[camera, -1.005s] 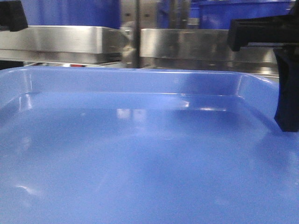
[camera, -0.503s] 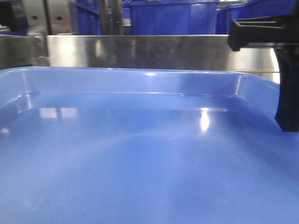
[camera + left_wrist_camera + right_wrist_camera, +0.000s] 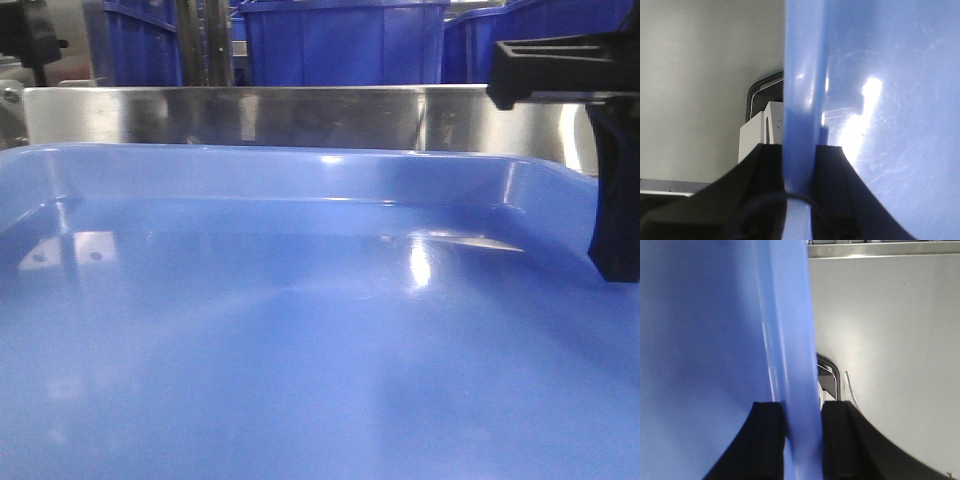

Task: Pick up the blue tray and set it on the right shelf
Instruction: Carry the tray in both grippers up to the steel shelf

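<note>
Ahead of you in the front view, the right shelf (image 3: 250, 115) runs across as a broad, shiny steel beam, with a bright glare at its right end. Behind it stands a row of deep dark-blue bins: a middle bin (image 3: 340, 40), a left bin (image 3: 140, 45) and a right bin (image 3: 500, 45). Metal uprights (image 3: 200, 40) rise between the left and middle ones.

In your left wrist view you see a plain pale grey expanse (image 3: 700, 75); you cannot tell whether it is floor or wall. A white box (image 3: 760, 135) sits against it under a dark curved frame (image 3: 762, 87).

Your right wrist view shows pale grey ground (image 3: 890, 340), a metal strip (image 3: 880, 250) along the top, and a thin white cable (image 3: 850, 387).
</note>
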Tool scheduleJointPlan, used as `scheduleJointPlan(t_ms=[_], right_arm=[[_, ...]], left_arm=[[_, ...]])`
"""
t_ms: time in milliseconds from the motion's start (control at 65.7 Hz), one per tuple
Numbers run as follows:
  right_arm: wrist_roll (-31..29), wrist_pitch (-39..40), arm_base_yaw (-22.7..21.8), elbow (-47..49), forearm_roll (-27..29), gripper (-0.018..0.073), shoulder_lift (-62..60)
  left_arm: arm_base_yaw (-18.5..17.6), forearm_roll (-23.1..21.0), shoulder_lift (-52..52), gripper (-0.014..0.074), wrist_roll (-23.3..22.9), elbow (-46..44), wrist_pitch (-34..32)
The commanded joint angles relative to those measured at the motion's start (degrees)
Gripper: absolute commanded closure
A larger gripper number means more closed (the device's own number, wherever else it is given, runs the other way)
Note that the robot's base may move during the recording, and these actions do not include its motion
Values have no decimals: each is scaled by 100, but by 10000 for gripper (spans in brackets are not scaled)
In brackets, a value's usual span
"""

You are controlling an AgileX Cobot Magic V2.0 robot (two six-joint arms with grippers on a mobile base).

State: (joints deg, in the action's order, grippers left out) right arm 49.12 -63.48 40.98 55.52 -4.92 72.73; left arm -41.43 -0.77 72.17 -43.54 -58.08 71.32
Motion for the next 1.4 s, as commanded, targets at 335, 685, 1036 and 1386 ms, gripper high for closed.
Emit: scheduleJointPlan(t_ms=[335,685,1036,1386], right_arm=[[89,302,20,165,108,335,-140],[89,302,20,165,108,335,-140],[89,302,20,165,108,335,-140],[89,302,20,165,108,335,-140]], left_arm=[[-58,-212,-131,645,-144,-149,-95],[-58,-212,-131,645,-144,-149,-95],[-58,-212,-131,645,-144,-149,-95],[-58,-212,-131,645,-144,-149,-95]])
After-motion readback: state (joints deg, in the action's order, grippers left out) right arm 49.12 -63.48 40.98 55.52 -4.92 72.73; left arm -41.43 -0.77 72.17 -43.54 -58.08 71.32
